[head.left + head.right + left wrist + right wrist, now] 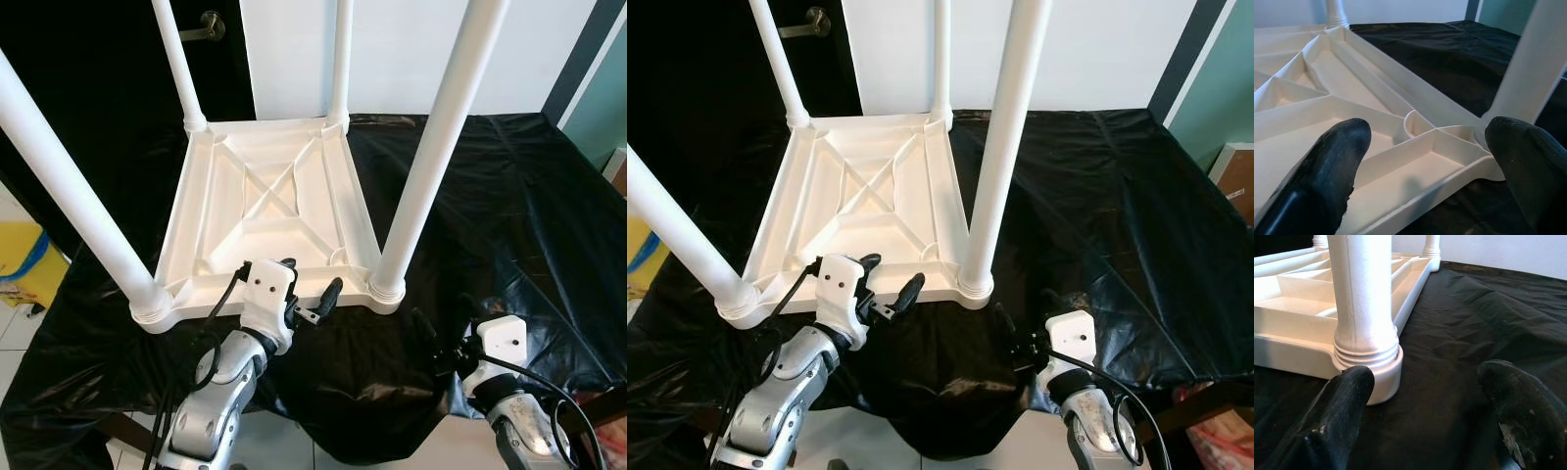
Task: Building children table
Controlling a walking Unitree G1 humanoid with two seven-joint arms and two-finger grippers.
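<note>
White plastic children's table (265, 211) lying upside down on black-sheeted surface (509, 196), all four legs (436, 147) standing fitted in corner sockets. Left pincer (312, 291) hovering released over near rim, gripping nothing. Right pincer (1017, 341) waiting spread beside near-right leg. Seemingly remaining: tightening check, flipping upright.

Even, bright daylight fills both eye views, which are sharp and free of motion blur; the white plastic table (269, 211) and the wall behind it come close to overexposure, while the black plastic sheet (490, 196) shows soft sheen on its wrinkles. The dark door (88, 108) at the far left loses nearly all detail. In the wrist views the near black fingertips (1327, 171) are blurred, the table's ribs moderately sharp.
</note>
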